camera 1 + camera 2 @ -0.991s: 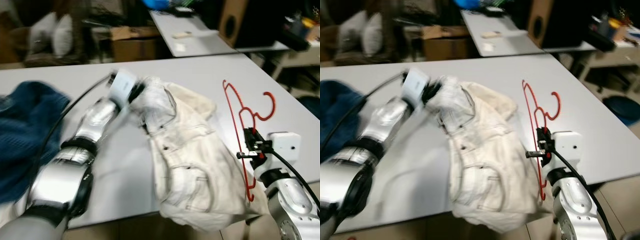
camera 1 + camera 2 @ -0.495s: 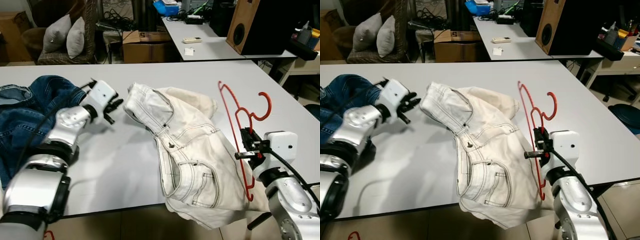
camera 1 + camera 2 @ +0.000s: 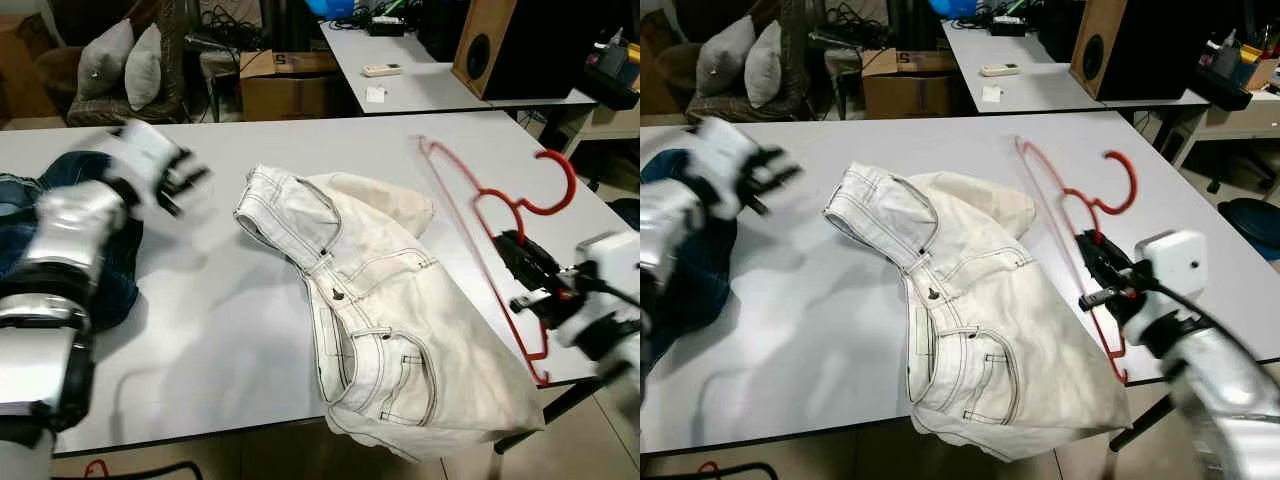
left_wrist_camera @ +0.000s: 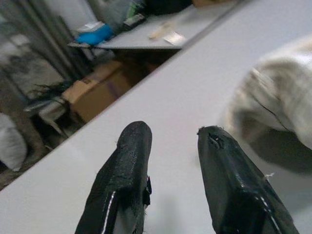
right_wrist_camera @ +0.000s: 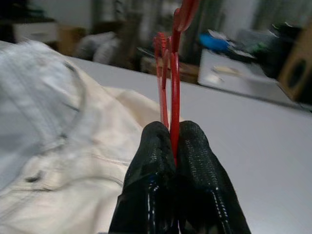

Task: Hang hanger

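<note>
Right end effector: fingers clamped together on the upper arm of the thin red wire hanger, held just beside the cream denim trousers on the white surface. Hanger judged light, stiff, slippery; hold best near the hook. Left end effector: fingers apart, empty, well apart from the trousers, above blue jeans.

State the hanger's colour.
Red; the hanger shows best in the right eye view, held by the right gripper.
</note>
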You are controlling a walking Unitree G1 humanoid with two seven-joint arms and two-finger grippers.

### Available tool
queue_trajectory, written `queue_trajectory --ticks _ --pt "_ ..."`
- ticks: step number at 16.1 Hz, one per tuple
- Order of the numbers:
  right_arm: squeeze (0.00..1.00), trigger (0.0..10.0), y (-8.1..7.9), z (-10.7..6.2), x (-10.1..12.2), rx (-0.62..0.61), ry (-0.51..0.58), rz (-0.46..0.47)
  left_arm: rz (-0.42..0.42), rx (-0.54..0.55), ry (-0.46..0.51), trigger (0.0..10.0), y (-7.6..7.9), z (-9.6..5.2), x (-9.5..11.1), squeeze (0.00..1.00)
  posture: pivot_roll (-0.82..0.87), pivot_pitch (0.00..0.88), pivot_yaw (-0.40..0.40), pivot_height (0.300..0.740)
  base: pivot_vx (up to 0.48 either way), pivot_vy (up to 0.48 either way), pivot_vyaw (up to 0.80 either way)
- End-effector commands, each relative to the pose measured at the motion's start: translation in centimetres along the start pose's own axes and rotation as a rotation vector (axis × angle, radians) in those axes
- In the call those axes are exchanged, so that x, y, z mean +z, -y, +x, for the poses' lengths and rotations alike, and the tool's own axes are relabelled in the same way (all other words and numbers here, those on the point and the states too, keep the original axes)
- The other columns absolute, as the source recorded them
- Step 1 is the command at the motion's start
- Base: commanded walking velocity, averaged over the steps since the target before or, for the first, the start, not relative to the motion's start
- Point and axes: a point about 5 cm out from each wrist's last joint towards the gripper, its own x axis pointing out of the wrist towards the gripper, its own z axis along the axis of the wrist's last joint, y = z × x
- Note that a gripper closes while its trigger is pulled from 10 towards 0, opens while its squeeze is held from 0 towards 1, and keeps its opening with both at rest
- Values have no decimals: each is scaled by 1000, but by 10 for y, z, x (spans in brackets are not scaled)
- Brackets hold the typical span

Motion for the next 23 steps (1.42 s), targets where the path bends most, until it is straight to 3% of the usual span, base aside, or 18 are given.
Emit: queue_trajectory --ticks 1,2,4,5,7,8,9,11,12,13,15,17,19,21,23 --pt "0 10000 -3 -10 11 133 -14 -35 -31 58 84 10000 -21 -6 22 0 -36 0 5 740 0 0 0" --pt "0 10000 -4 -16 15 227 -50 -69 -60 82 118 10000 -31 -12 28 0 -33 0 -1 740 0 0 0" --pt "0 10000 -5 -27 15 345 -148 -116 -71 42 152 10000 -35 -17 35 0 -28 0 -8 740 0 0 0" --pt "0 10000 -3 -40 16 444 -244 -164 -90 -104 194 10000 -25 -17 41 0 -26 0 -8 740 0 0 0" --pt "0 10000 -1 -49 18 489 -303 -166 -81 -232 216 10000 -12 -18 44 0 -29 0 -5 740 0 0 0" --pt "0 10000 -3 -55 21 539 -354 -186 -69 -359 216 10000 8 -23 44 0 -36 0 0 740 0 0 0" --pt "0 10000 -6 -56 21 559 -367 -201 -69 -391 214 10000 15 -25 43 0 -36 0 0 740 0 0 0" --pt "0 10000 -26 -52 9 609 -396 -225 -93 -495 205 10000 46 -31 39 0 -41 0 7 740 0 0 0" --pt "0 10000 -28 -50 4 601 -406 -226 -100 -508 200 10000 52 -33 38 0 -41 0 7 740 0 0 0" --pt "0 10000 -31 -44 -15 539 -463 -270 -122 -529 186 10000 67 -39 35 0 -36 4 8 740 0 0 0" --pt "0 10000 -32 -42 -33 525 -537 -377 -146 -533 180 10000 74 -45 37 0 -31 8 5 740 0 0 0" --pt "0 10000 -31 -38 -44 482 -547 -433 -157 -524 178 10000 78 -48 38 0 -24 16 3 740 0 0 0" --pt "0 10000 -28 -26 -51 373 -485 -424 -170 -520 175 10000 83 -51 40 0 -23 19 4 740 0 0 0" --pt "0 10000 -21 -20 -59 324 -480 -499 -185 -534 173 10000 91 -55 43 0 -20 25 9 740 0 0 0" --pt "0 10000 1 -10 -60 300 -481 -654 -200 -554 173 10000 103 -57 45 0 -19 24 5 740 0 0 0"
